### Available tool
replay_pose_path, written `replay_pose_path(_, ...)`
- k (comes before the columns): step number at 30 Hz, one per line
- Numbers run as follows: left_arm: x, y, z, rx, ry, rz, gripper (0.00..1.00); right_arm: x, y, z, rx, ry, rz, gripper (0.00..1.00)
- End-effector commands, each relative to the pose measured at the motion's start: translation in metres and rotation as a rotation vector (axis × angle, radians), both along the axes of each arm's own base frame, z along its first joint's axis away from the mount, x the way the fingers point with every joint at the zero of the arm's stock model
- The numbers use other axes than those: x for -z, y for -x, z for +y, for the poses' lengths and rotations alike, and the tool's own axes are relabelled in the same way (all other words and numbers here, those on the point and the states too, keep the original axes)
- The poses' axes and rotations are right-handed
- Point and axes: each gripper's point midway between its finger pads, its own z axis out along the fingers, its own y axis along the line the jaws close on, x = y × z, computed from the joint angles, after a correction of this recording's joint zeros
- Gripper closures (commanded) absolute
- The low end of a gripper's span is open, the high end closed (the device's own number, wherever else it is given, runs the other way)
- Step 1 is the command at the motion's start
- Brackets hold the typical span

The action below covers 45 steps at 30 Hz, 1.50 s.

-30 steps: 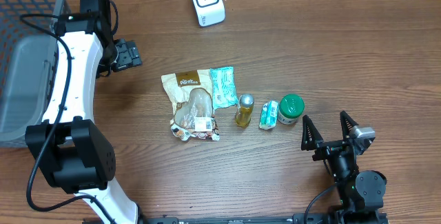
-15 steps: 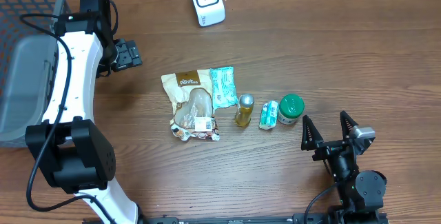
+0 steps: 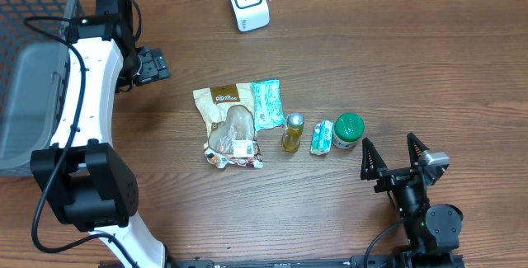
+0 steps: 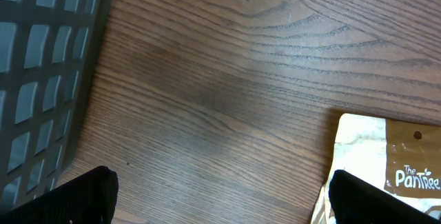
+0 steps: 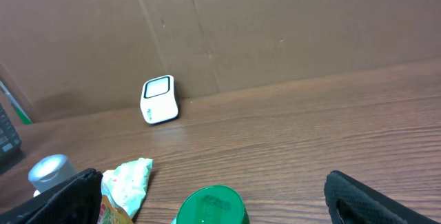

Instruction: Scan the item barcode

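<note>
Wooden tabletop [image 3: 396, 62], seen from above. White box-shaped barcode scanner [image 3: 247, 2] stands near the far edge, well apart from the goods. Goods lie in a loose row at mid-table: a brown-and-cream printed snack pouch [image 3: 230, 125] lying flat, white label at its lower end; a mint-green foil packet [image 3: 267, 104] touching the pouch's right edge; a small yellow bottle with a silver cap [image 3: 292, 132] just right of that; a small green-and-white carton [image 3: 322, 137]; and a green-lidded round jar [image 3: 348, 130] touching or just beside the carton, cannot tell which. Nothing is held by either arm. Left gripper [image 3: 155, 63] hangs over bare wood between the grey plastic mesh basket [image 3: 33, 21] at the left edge and the snack pouch; its wrist camera shows both black fingers [image 4: 89, 196] spread wide, with the basket wall at one side and the pouch's top corner at the other. Right gripper [image 3: 391, 157] is raised at the near right, jaws spread wide and empty, just short of the green-lidded jar. Right wrist view: the jar lid lies between the fingers, the scanner far off against a brown cardboard wall [image 5: 275, 31].
</note>
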Motion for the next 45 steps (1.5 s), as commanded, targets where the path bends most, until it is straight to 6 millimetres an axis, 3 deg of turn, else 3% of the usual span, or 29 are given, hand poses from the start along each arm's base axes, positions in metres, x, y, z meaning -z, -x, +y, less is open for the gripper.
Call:
replay_pose_path(1,-0.011,-0.003,0.002,0.005,-0.017,-0.031,0.0,0.002,0.0,-0.002,0.01,0.0,-0.002,0.0)
replay_pose_path(39,-0.011,-0.003,0.002,0.004,-0.017,-0.031,0.0,-0.004,0.0,0.0,-0.002,-0.002,-0.027,0.0)
replay_pose_path(42,-0.011,-0.003,0.002,0.005,-0.017,-0.031,0.01,-0.009,0.002,0.002,-0.013,-0.003,-0.028,0.0)
replay_pose_path(45,-0.011,-0.003,0.002,0.005,-0.017,-0.031,0.0,-0.027,0.006,0.002,-0.016,-0.003,-0.04,0.0)
